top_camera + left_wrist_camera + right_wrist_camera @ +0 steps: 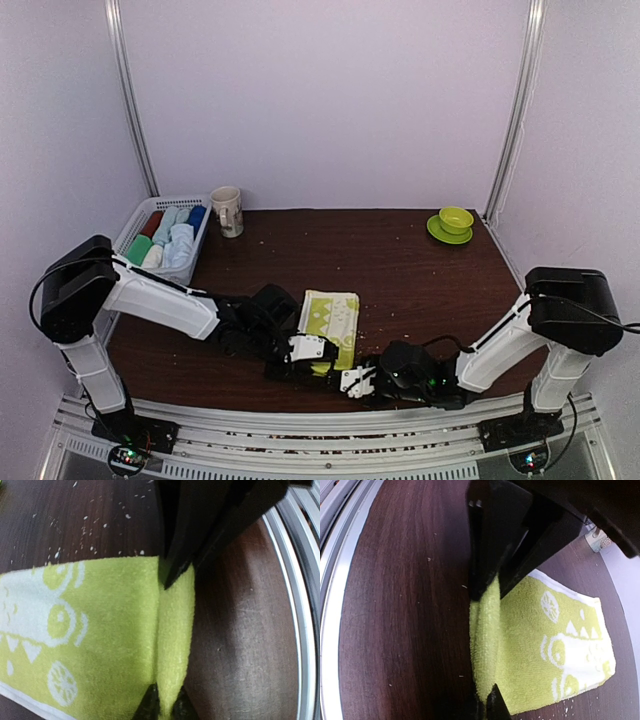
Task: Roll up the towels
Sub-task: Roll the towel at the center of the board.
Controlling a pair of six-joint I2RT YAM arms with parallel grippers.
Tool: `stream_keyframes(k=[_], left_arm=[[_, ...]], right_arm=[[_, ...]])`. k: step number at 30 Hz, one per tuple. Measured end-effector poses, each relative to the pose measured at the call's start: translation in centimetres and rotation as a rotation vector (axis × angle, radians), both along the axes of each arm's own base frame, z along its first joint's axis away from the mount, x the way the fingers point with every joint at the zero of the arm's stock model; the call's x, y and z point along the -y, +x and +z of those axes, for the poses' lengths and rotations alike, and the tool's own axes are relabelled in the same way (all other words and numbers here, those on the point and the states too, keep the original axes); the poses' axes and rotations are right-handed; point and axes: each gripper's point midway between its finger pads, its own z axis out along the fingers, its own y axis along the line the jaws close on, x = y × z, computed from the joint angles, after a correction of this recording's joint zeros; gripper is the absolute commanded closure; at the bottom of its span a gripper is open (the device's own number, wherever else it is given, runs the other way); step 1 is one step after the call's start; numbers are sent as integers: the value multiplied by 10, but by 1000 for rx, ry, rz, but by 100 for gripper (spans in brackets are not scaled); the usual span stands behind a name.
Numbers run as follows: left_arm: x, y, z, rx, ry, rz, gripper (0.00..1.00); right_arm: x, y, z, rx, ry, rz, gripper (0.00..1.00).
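**First fold, both hands on.** The towel (332,318), yellow-green with white print, lies flat on the table (420,290). It sits close to the near edge, about midway between your two arms. Only its near hem stands lifted. The wrist views show that edge gathered into a low ridge, while the rest of the cloth is spread toward the far side with no turn wound yet.

Your left gripper (172,577) is closed on the left end of the ridge and your right gripper (487,587) on the right end. Each pinches a thin fold of terry between its tips, and each wrist camera catches the other's fingertips at the opposite end of the fold.

By the look of it, you are at the very start of this roll. The start is gripped, and the whole length remains to be wound toward the far hem.

At far left, the basket (123,236) holds several rolls (165,225) in red, green and blue, which suggests part of the job is done. You cannot tell from here whether the pale bundle (180,245) at its near end is neatly rolled. A mug (227,210) stands just right of the basket. A green cup (456,218) on its saucer sits at the far right corner, well apart from the work.
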Motion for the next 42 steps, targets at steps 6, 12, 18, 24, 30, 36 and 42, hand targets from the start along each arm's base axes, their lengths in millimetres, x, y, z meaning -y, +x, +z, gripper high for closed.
stream_keyframes(k=[6,12,18,24,30,36,42], left_arm=[[-13,-1,1,10,20,38,46],[-29,-8,17,61,6,93,30],[-34,-8,39,159,-58,145,29],[-34,-11,34,207,-69,167,29],[-31,-10,27,222,-74,177,29],[-25,-3,28,243,-99,199,29],[-18,8,39,273,-150,251,30]], right_arm=[[1,-1,-1,-44,3,-21,100],[8,2,3,-120,20,-68,100],[10,7,14,-225,69,-99,100],[8,18,19,-378,123,-129,100],[16,34,14,-564,163,-178,100],[13,41,6,-669,162,-199,100],[7,48,3,-734,170,-211,100]])
